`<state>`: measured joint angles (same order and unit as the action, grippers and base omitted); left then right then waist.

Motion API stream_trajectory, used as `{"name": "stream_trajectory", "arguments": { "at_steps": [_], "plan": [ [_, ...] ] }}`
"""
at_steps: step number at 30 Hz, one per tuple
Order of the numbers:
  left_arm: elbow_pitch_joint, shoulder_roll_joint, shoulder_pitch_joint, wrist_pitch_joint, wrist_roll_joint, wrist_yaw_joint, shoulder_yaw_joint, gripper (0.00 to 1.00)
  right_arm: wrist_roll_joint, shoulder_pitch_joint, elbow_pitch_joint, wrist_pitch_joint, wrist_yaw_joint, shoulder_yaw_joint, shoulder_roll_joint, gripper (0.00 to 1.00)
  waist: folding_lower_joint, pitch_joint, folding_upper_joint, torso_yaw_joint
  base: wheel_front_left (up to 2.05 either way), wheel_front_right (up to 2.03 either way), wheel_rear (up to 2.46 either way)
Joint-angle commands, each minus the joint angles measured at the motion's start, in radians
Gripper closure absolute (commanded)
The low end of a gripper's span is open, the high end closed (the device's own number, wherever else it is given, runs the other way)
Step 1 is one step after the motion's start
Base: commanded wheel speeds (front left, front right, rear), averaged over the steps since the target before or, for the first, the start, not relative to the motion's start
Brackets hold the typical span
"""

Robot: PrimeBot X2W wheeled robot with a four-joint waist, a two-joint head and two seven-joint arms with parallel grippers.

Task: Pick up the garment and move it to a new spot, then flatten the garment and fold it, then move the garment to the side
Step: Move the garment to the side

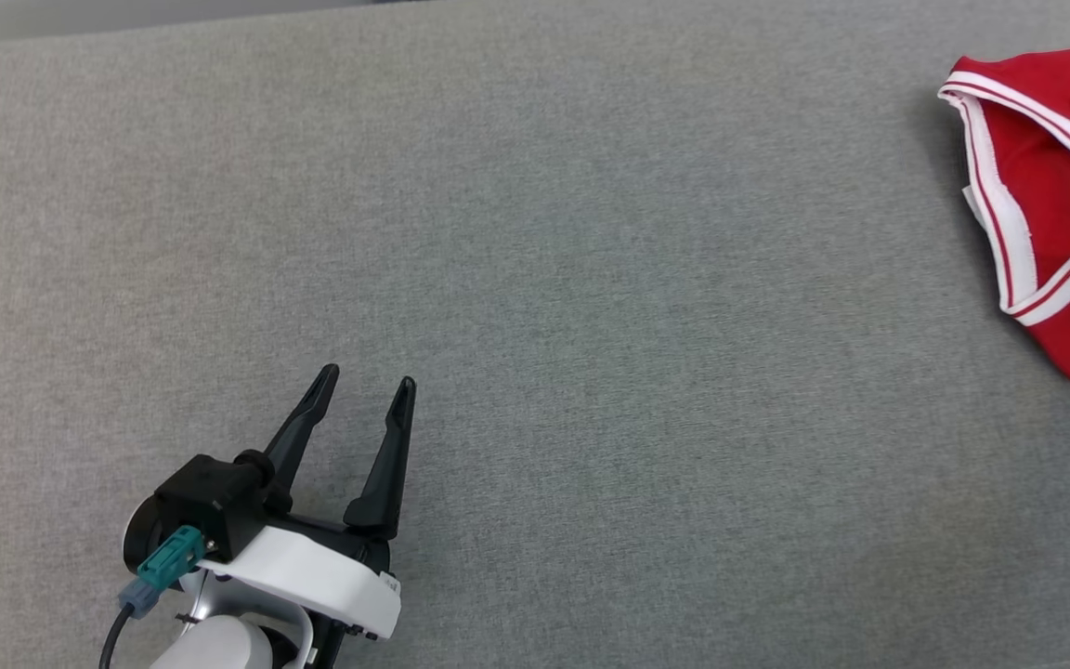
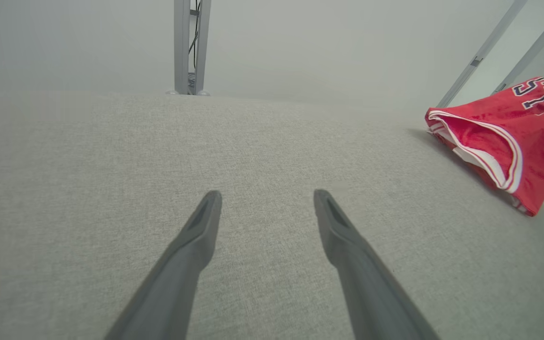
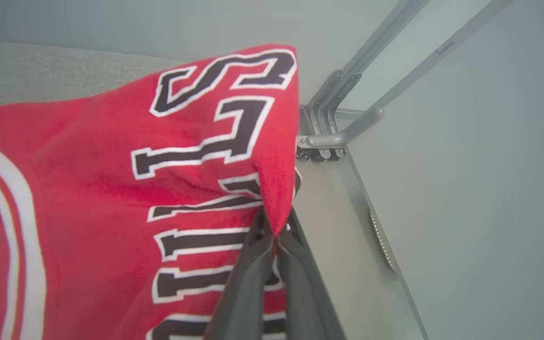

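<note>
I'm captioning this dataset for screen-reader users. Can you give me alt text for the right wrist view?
The right gripper is shut on a fold of a red jersey with dark, white-edged lettering, which covers the left side of the view. To the right, a pale table edge and grey metal frame bars stand against a plain wall.

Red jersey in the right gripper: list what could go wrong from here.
1. The right gripper is shut on just a pinched fold of the red jersey, so the cloth may slip out as it is carried.
2. The jersey lies at the far right of the grey table, near its edge; it could slide off.
3. The left gripper hangs open and well apart from the jersey, so it cannot catch a slip.
</note>
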<state>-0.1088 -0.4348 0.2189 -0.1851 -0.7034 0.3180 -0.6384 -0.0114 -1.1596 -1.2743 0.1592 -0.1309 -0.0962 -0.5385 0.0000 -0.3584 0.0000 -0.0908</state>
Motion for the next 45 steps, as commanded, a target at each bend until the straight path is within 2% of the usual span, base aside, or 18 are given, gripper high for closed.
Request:
{"name": "stream_trajectory", "arguments": {
  "at_steps": [1, 2, 4, 5, 8, 17, 21, 26, 33, 39, 42, 45],
  "plan": [
    [-0.005, -0.007, 0.020, 0.003, 0.007, 0.006, 0.001, 0.00, 0.032, -0.009, -0.001, -0.007, 0.000, 0.023, -0.005, 0.95, 0.0000, -0.016, 0.0000, 0.012, 0.00, 0.00, 0.00],
    [-0.006, -0.008, 0.021, 0.004, 0.008, 0.006, 0.000, 0.00, 0.063, -0.009, 0.004, -0.012, 0.000, 0.042, -0.006, 0.68, 0.0000, -0.020, 0.0000, 0.015, 0.00, 0.00, 0.00],
    [-0.007, -0.008, 0.022, 0.005, 0.010, 0.006, -0.001, 0.00, 0.112, 0.000, 0.017, -0.011, 0.000, 0.085, 0.004, 0.43, 0.0000, -0.027, 0.0000, 0.019, 0.00, 0.00, 0.00],
    [-0.006, -0.009, 0.024, 0.006, 0.009, 0.006, -0.001, 0.00, 0.159, 0.016, 0.034, -0.003, 0.000, 0.130, 0.022, 0.00, 0.0000, -0.031, 0.0000, 0.023, 0.00, 0.00, 0.00],
    [-0.008, -0.011, 0.025, 0.005, 0.010, 0.008, -0.002, 0.00, 0.247, 0.038, 0.084, 0.013, 0.000, 0.196, 0.034, 0.00, 0.0000, -0.036, 0.0000, 0.025, 0.00, 0.00, 0.00],
    [-0.026, -0.013, 0.017, 0.018, 0.015, 0.024, -0.012, 0.00, 0.462, 0.111, 0.246, 0.100, 0.000, 0.400, 0.130, 0.00, 0.0000, -0.034, 0.0000, 0.019, 0.00, 0.00, 0.00],
    [-0.022, -0.012, 0.014, 0.020, 0.011, 0.025, -0.013, 0.00, 0.514, 0.132, 0.282, 0.093, 0.000, 0.452, 0.171, 0.00, 0.0000, -0.019, 0.0000, 0.016, 0.00, 0.00, 0.00],
    [-0.006, -0.012, 0.006, 0.007, -0.002, 0.013, -0.008, 0.00, 0.546, 0.135, 0.287, 0.054, 0.000, 0.468, 0.216, 0.00, 0.0000, 0.026, 0.0000, 0.005, 0.00, 0.00, 0.00],
    [0.015, 0.008, -0.010, -0.012, -0.046, -0.013, 0.009, 0.00, 0.517, 0.114, 0.242, -0.037, 0.000, 0.432, 0.267, 0.00, 0.0000, 0.120, 0.0000, -0.016, 0.00, 0.00, 0.00],
    [0.062, 0.045, -0.045, -0.057, -0.118, -0.070, 0.066, 0.00, 0.410, 0.115, 0.135, -0.193, 0.000, 0.354, 0.312, 0.00, 0.0000, 0.246, 0.0000, -0.027, 0.00, 0.00, 0.00],
    [0.085, 0.058, -0.067, -0.069, -0.127, -0.080, 0.096, 0.00, 0.356, 0.133, 0.099, -0.259, 0.000, 0.325, 0.329, 0.00, 0.0000, 0.294, 0.0000, -0.027, 0.00, 0.00, 0.00],
    [0.103, 0.072, -0.093, -0.075, -0.123, -0.072, 0.133, 0.00, 0.302, 0.158, 0.075, -0.325, 0.000, 0.302, 0.344, 0.00, 0.0000, 0.337, 0.0000, -0.021, 0.00, 0.00, 0.00]
  ]
}}
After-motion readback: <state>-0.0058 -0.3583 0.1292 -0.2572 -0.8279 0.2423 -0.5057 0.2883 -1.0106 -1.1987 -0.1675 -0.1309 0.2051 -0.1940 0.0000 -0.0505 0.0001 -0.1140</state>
